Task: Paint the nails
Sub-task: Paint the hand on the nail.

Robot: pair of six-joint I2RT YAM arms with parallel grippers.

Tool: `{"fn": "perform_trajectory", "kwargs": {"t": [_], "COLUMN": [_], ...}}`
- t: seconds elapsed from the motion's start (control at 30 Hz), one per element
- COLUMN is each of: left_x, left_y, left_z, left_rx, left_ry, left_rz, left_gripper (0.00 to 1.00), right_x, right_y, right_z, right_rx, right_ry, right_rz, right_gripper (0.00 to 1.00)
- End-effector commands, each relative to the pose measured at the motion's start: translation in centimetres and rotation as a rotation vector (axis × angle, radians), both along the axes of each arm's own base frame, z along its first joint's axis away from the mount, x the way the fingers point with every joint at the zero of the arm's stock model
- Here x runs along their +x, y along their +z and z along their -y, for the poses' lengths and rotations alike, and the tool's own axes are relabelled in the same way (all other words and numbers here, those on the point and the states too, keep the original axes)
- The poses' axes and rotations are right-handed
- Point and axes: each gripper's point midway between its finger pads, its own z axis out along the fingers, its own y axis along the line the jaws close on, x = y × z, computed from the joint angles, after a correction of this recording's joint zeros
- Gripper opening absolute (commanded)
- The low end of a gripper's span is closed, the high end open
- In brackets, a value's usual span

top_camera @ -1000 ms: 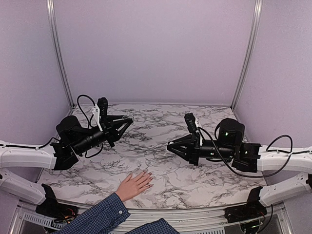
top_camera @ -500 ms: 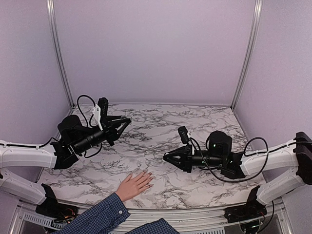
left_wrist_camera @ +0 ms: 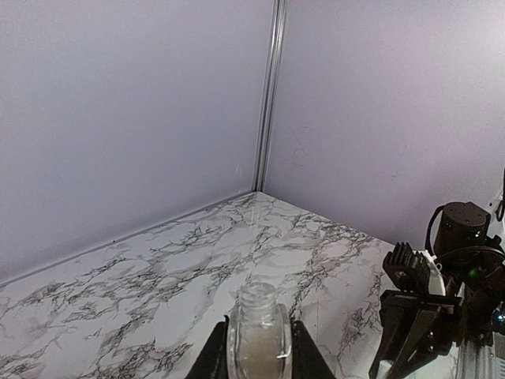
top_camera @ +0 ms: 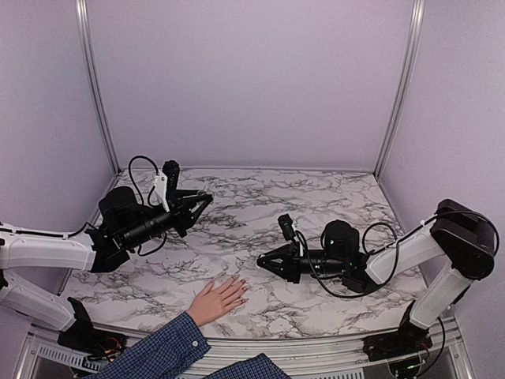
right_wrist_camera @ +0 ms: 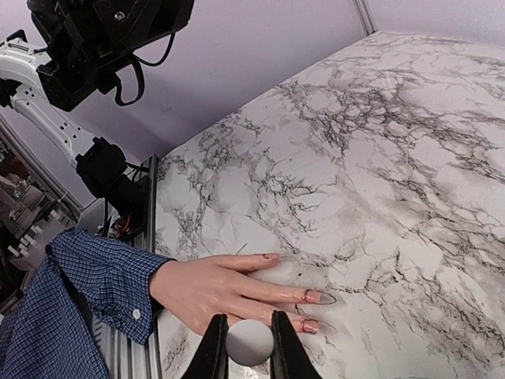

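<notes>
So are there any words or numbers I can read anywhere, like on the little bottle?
None. The clear bottle in the left hand shows no label, the round white cap in the right hand is blank, and the plaid sleeve has no writing.

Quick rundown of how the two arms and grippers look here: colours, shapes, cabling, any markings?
The left arm and right arm have white tubular links with bulky black joint housings. The left gripper and right gripper are mostly black, with jaws that taper towards the tips. Loose black cables loop over each wrist. No printed markings are legible.
</notes>
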Motion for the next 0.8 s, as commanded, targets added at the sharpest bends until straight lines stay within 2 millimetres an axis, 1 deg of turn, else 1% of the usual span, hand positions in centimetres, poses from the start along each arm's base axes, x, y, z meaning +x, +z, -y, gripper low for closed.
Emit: {"fn": "perform_trajectory", "kwargs": {"t": [0.0,0.1,0.13,0.23,0.33,0.53,0.77], "left_x": [0.8,0.9,1.1,1.2,1.1,1.2,1.5], "left_y": [0.6,0.4,0.3,0.1,0.0,-0.3,-0.5], "left_z": [0.0,0.1,0.2,0.3,0.3,0.1,0.3], "left_rx": [-0.009,-0.002,0.001,0.007,0.007,0.01,0.012], "left_ry": [0.022,0.022,0.024,0.02,0.019,0.022,0.019], "left_rz": [0.013,0.014,0.013,0.01,0.009,0.006,0.002], "left_gripper": [0.0,0.0,0.0,0.0,0.0,0.0,0.0], "right_x": [0.2,0.4,0.7,1.0,1.2,1.5,2.0], "right_y": [1.3,0.9,0.3,-0.3,-1.0,-1.3,-2.1], "right_z": [-0.5,-0.7,-1.1,-1.3,-1.2,-1.4,-1.7], "right_rx": [0.071,0.079,0.078,0.074,0.058,0.063,0.071], "right_ry": [0.028,0.026,0.022,0.017,0.001,-0.007,-0.02], "right_rz": [0.015,0.0,-0.027,-0.043,-0.044,-0.042,-0.064], "right_gripper": [0.0,0.0,0.0,0.0,0.0,0.0,0.0]}}
